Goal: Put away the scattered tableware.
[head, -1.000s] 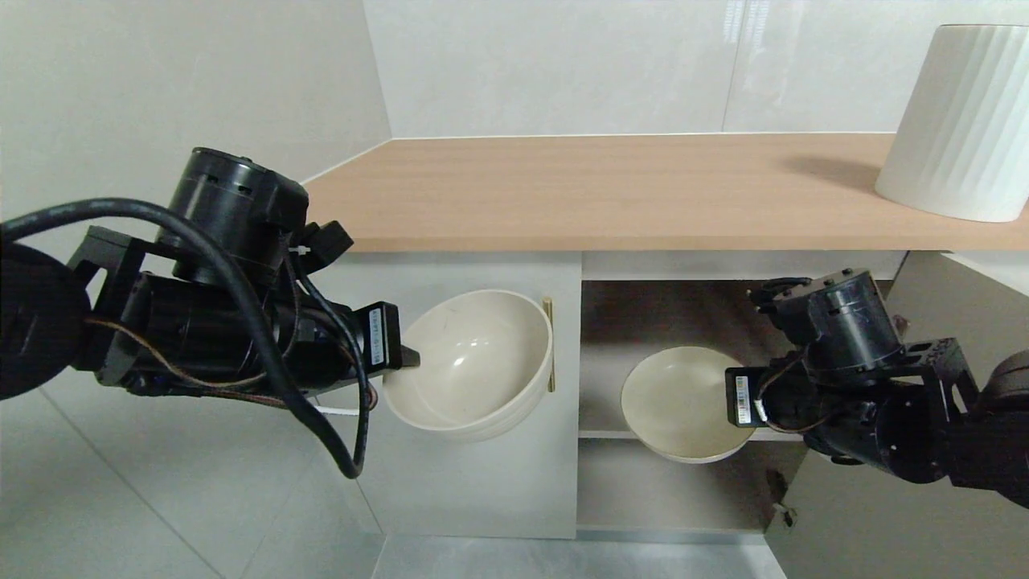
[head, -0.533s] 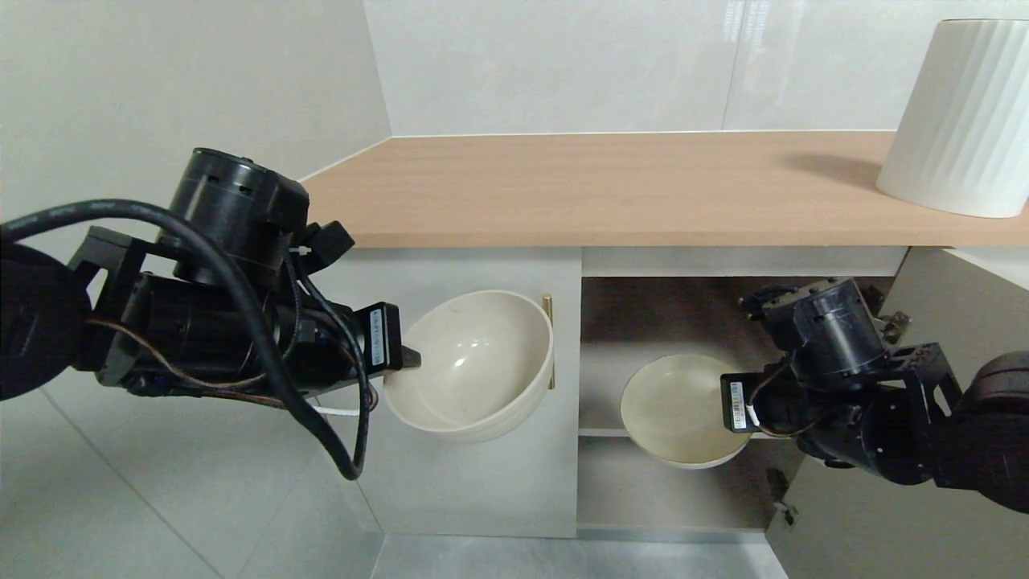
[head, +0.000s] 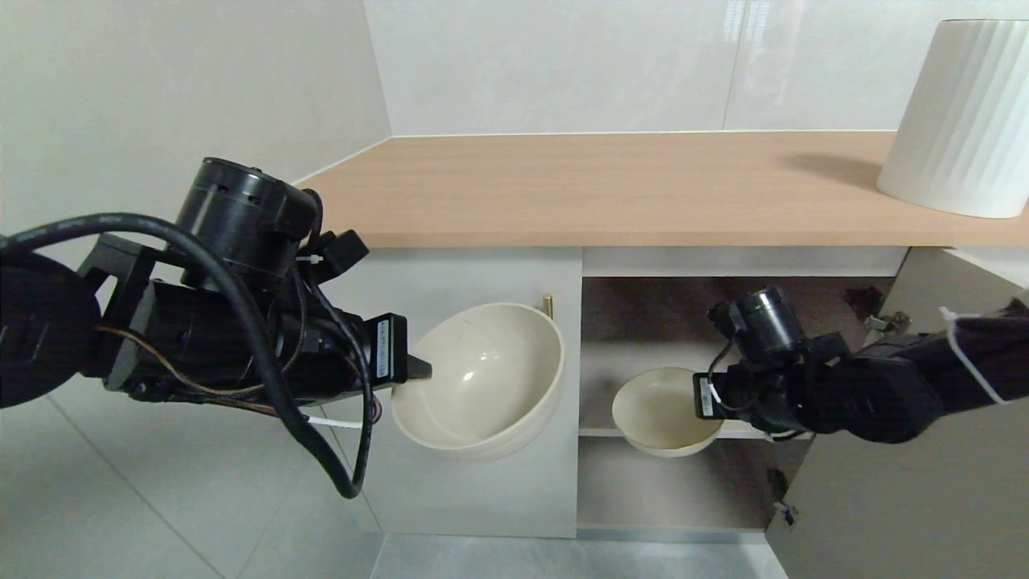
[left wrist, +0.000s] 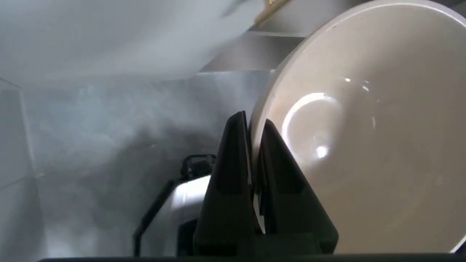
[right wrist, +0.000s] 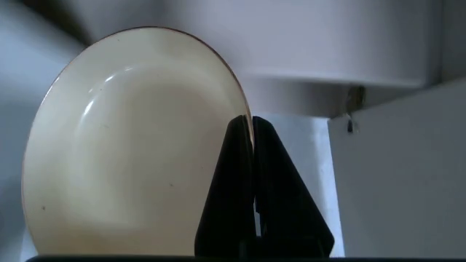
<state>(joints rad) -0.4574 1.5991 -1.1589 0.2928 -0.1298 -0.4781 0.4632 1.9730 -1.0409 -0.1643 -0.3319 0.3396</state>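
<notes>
Two bowls are in hand, one for each arm. Our left pincer [left wrist: 252, 135] is clamped on the rim of the large bowl [head: 482, 378], one finger inside and one outside. It holds the bowl tilted in the air before the shut door [head: 474, 498] of the cupboard [head: 739, 261], close to the brass handle [head: 547, 305]. Our right pincer [right wrist: 252, 131] grips the rim of the small bowl [head: 661, 408] the same way. That bowl is in the open half of the cupboard under the bench [head: 611, 189], at the front edge of the shelf [head: 596, 433]. We cannot tell whether its base touches the board or hangs just above it.

We judge the step in hand to be setting the small bowl on the shelf. To do it well, we should:

- Level the bowl first, then carry it farther in so the whole base lies on the board, not on the lip.
- Set it to one side, leaving room for the large bowl.
- Lower slowly. A pinch on a glazed rim lets a bowl swing or slip.
- Part the fingers only once the shelf bears the weight.
- Draw the pincer straight back off the rim, so the bowl is not dragged out with it.

The open door [head: 884, 498] stands close on the right, so the arm needs care there. Meanwhile the left arm does best holding the large bowl steady, away from the handle.
</notes>
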